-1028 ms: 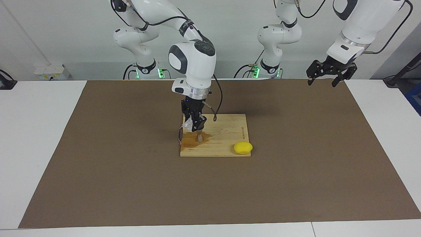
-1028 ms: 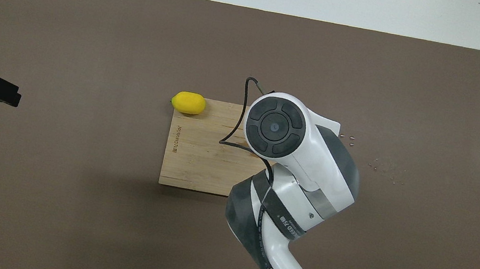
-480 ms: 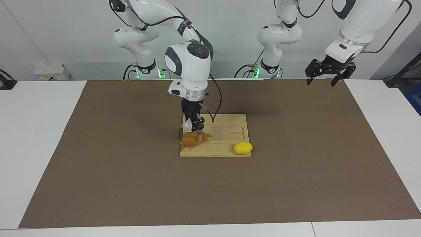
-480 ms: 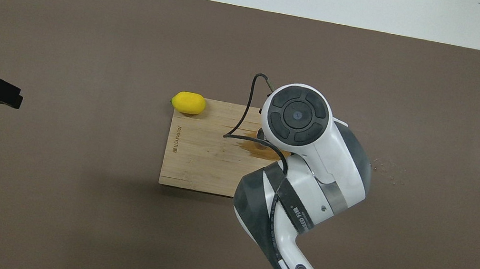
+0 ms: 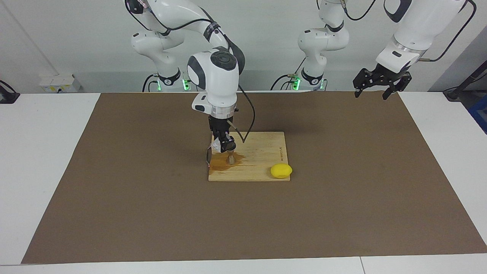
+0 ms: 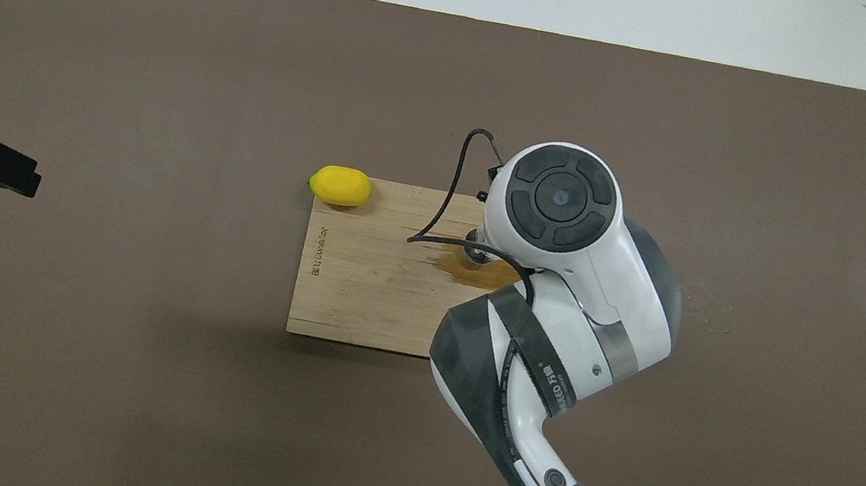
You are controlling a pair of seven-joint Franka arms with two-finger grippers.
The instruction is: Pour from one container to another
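Clear tumbler [image 5: 217,145] tilts, lifted, just above upright steel jigger [image 5: 230,158].

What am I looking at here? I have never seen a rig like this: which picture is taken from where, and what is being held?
These are two white robot arms at a table covered by a brown mat. One picture is taken from across the table, facing the arms; the other looks down from above their own end. On the mat lies a wooden board with a yellow lemon at one corner and a brown wet stain. The right hand is shut on a small clear glass, tilted over a little steel jigger standing on the board. The left hand waits open in the air over the mat's edge at its own end.
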